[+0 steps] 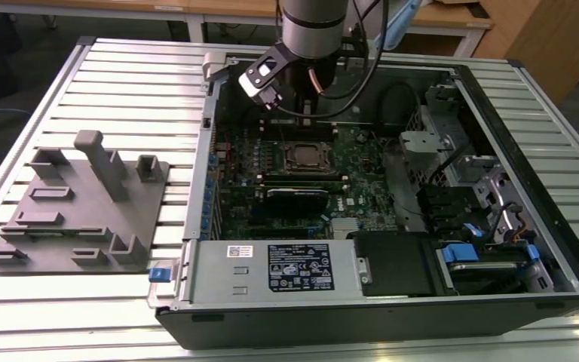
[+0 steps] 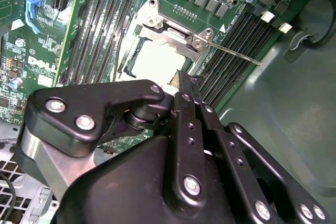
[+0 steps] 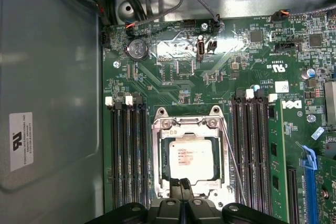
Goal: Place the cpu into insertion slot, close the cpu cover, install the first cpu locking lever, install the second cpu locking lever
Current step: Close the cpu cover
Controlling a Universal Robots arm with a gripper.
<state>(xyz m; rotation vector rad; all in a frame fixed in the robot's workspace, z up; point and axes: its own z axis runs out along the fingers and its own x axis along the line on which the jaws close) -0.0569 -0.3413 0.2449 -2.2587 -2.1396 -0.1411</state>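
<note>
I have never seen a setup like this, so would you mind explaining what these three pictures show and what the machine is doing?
It is one robot arm reaching into an open computer case that lies on a slatted metal table. The exterior view takes in the whole scene from off the arm; a grey moulded tray sits on the table at that view's left. Both wrist views come from cameras riding on the arm, looking past its black gripper at the green motherboard. The cpu already sits in the insertion slot, with the cpu cover lying around it. A thin locking lever runs beside it. The gripper, shut, is at the slot's edge and seems to hold nothing.
</note>
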